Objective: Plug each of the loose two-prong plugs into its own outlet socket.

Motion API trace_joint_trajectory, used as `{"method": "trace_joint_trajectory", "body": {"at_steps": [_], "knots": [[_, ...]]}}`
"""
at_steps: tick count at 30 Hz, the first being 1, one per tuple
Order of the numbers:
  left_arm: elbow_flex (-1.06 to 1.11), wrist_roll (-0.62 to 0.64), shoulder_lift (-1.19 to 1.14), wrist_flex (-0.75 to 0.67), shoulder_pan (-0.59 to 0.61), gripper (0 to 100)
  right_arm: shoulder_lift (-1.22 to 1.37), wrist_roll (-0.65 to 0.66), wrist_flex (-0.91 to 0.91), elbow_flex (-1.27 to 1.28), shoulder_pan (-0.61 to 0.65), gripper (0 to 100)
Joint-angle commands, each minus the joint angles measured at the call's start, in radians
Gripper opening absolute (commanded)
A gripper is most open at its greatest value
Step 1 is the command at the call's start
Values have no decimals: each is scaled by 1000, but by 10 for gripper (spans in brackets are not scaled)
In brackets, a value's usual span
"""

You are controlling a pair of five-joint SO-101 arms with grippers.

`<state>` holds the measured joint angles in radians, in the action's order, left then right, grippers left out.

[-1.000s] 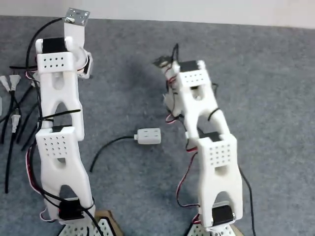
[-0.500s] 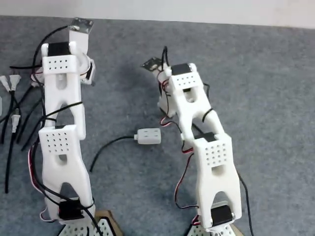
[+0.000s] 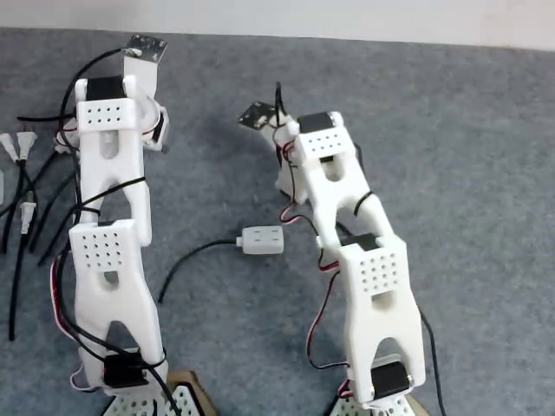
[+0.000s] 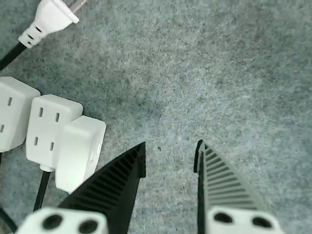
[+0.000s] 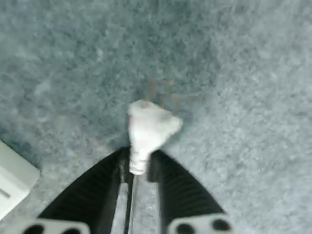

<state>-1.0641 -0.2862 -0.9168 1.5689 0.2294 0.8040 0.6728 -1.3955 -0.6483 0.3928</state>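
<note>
The right claw (image 5: pixel 139 155) is closed on the neck of a white two-prong plug (image 5: pixel 148 124). Its two black fingers press either side of the ribbed collar where the cord leaves. The plug's body sticks out past the fingertips above the grey carpeted surface (image 5: pixel 243 73); its prongs are too blurred to make out. A corner of a white block (image 5: pixel 12 183) lies on the carpet off to one side of this claw.

The left claw (image 4: pixel 170 146) is open and grips nothing, with bare carpet showing in the gap between its fingers. Just beside one finger lies a cluster of white outlet blocks. A slotted block (image 4: pixel 51 129) faces up, a second slotted block (image 4: pixel 12 117) sits right beside it, and a plain-faced block (image 4: pixel 80 151) rests against the first, nearest the finger. Farther off, apart from the cluster, a loose plug (image 4: pixel 48 17) on a black cord lies on the carpet.

From above, the left arm (image 3: pixel 108 191) stands near a tangle of black cords. An edge plug (image 3: pixel 24 141) and a lower plug (image 3: pixel 26 212) lie loose among them. Between that arm and the right arm (image 3: pixel 347 199), a single outlet socket (image 3: pixel 262 239) lies flat on the carpet. Its black lead (image 3: pixel 195 256) curves back toward the arm bases.
</note>
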Motion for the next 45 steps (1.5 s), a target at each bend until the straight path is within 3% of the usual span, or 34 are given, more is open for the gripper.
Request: {"method": "trace_joint_trajectory", "body": {"at_steps": [1, 5, 10, 18, 24, 29, 35, 40, 45], "knots": [[-15, -11, 13, -8, 10, 189, -16, 12, 65, -4, 2, 3], [-15, -11, 13, -8, 12, 189, -16, -129, 159, -4, -39, 8], [-15, -11, 13, -8, 12, 189, -15, -129, 200, 59, -51, 9], [-13, -11, 13, -6, 7, 189, -28, -18, 262, 248, -4, 8], [-12, -12, 12, 6, 2, 189, -30, -15, 24, 53, 8, 7], [-13, -114, 18, 158, -61, 189, -30, -21, -110, -153, 13, 9], [-15, -123, 19, 184, -67, 189, -30, -163, 28, -272, 48, 9], [-15, -126, 12, 184, -59, 189, -28, -218, 97, -277, 133, 9], [-10, -137, 10, 176, -44, 189, -30, -272, 157, -309, 137, 9]]}}
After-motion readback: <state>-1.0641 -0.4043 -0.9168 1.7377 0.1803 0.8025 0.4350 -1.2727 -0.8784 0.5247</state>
